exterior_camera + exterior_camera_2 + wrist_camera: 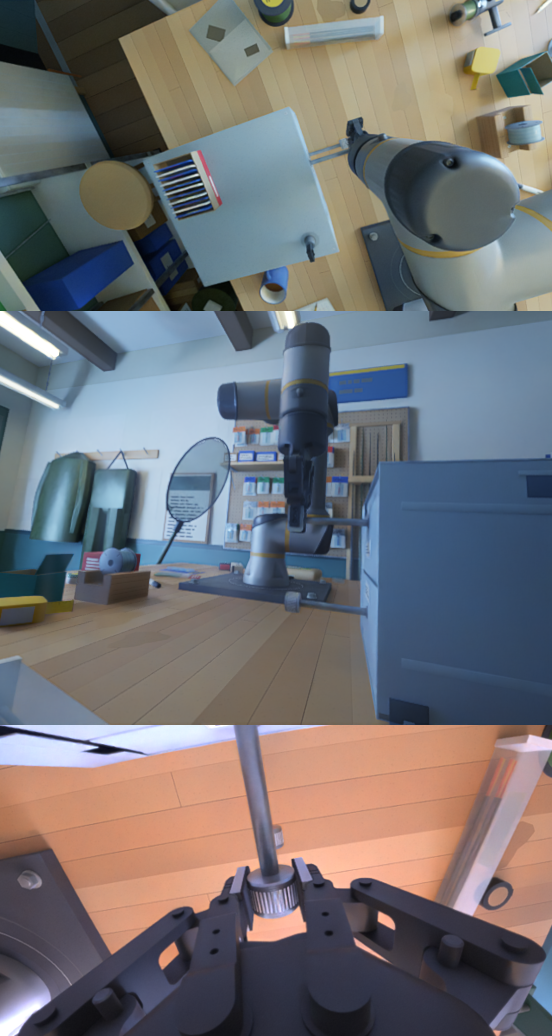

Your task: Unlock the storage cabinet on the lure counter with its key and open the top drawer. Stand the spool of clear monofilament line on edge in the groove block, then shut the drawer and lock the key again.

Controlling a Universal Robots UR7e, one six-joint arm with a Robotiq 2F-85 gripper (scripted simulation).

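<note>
The top drawer's front is hidden from above by the grey cabinet (pixel 241 196), which stands on the wooden counter. Two rod handles stick out of its front, an upper one (pixel 330 522) and a lower one (pixel 325 607), each ending in a knurled knob. The key (pixel 310 246) sits on the cabinet's near top corner. The spool of clear line (pixel 524 132) rests on the wooden groove block (pixel 496 129) far to the right. My gripper (pixel 271 883) hangs at the end of the upper handle, its fingers closed around that handle's knob (pixel 272 895).
The robot's base plate (pixel 257 587) is bolted to the counter just beside the cabinet front. A clear tube of rods (pixel 334 31), a grey folder (pixel 230 39) and a dark spool (pixel 274 9) lie along the far edge. A teal box (pixel 524 75) and a yellow tool (pixel 481 62) are right.
</note>
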